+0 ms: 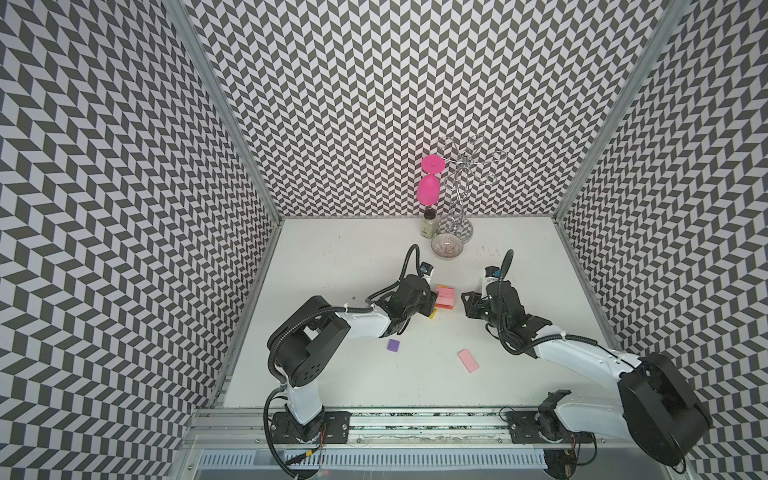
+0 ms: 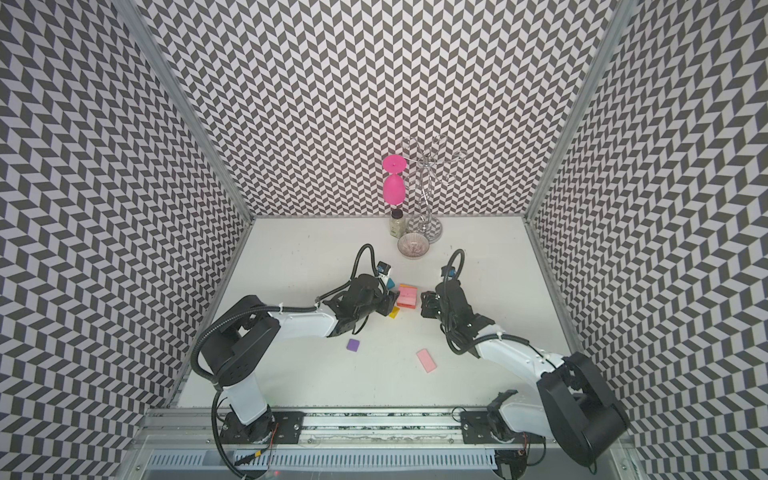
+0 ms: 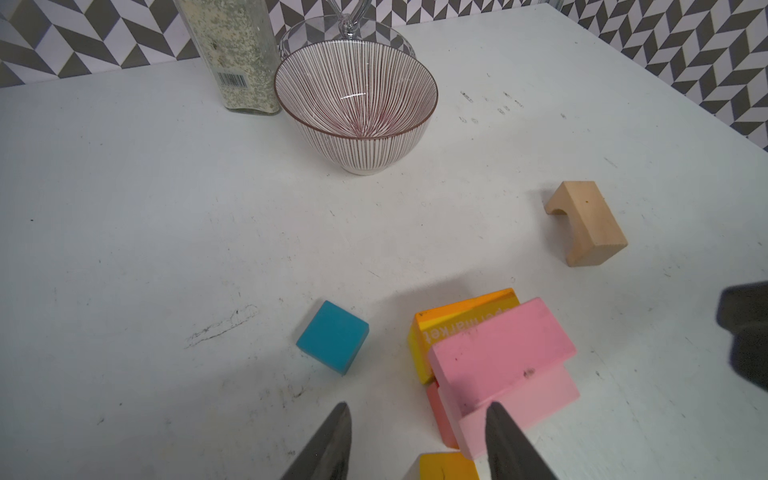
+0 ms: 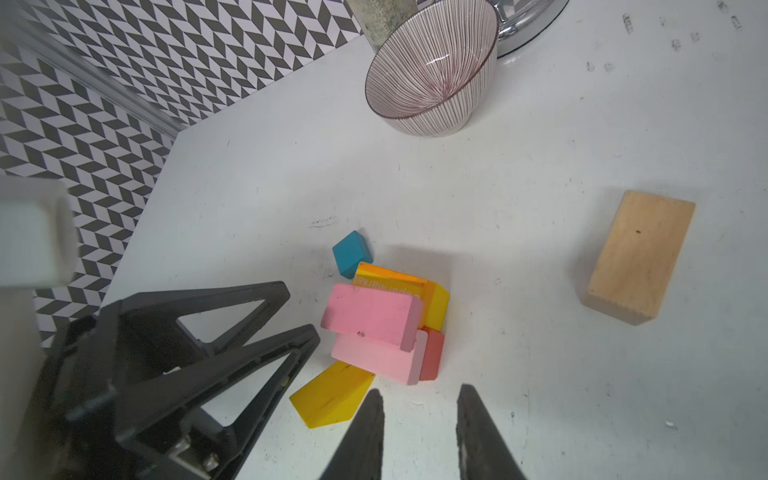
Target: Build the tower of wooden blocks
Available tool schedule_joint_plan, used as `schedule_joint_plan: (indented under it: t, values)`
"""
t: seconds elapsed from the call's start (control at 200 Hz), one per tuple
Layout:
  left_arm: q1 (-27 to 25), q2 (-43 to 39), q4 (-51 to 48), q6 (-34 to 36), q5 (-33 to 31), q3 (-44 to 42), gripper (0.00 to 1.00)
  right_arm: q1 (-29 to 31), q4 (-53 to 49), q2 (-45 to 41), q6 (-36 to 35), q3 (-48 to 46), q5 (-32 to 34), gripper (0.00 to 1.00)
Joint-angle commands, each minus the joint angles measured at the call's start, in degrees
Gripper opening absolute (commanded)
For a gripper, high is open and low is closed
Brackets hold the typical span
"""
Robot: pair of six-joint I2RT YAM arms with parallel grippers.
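Observation:
The wood block tower (image 1: 444,297) (image 2: 407,296) stands mid-table: two pink slabs (image 3: 498,349) (image 4: 370,313) lie skewed on an orange-yellow block (image 4: 436,303) and a red block (image 4: 432,355). My left gripper (image 3: 419,409) (image 1: 430,307) is open just left of the stack, one fingertip in front of the lower pink slab. A yellow wedge (image 4: 328,399) lies on the table below its jaws. My right gripper (image 4: 420,390) (image 1: 467,305) is open just right of the stack, holding nothing. A teal cube (image 3: 332,336) sits behind the stack.
A plain wood arch block (image 3: 590,224) (image 4: 640,253) lies to the right. A purple block (image 1: 393,345) and a loose pink slab (image 1: 468,360) lie nearer the front. At the back stand a ribbed bowl (image 1: 446,246), a spice jar (image 1: 429,224) and a wire rack (image 1: 457,187) with a pink goblet (image 1: 430,189).

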Motion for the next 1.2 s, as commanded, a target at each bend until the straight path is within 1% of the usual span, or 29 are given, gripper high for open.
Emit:
schedule_joint_plan:
  t: [0.0,0.305,1.007,1.192]
  values:
    - [0.25,0.81,0.64,-1.24,0.72,2.21,0.53,-0.60,2.43,-1.22,0.67,-0.96,1.72,0.30]
    - [0.23,0.36,0.82,-2.05,0.72,2.65,0.53,-0.86,3.28,-0.95,0.40,-1.52,0.74,0.30]
    - [0.14,4.19,-0.85,-2.58,-0.60,5.35,0.53,-0.95,2.81,-1.19,0.07,-1.41,-0.05,0.30]
    - [0.05,3.90,-1.03,-2.47,-0.86,5.22,0.53,-0.95,2.68,-1.52,0.09,-1.45,-0.10,0.30]
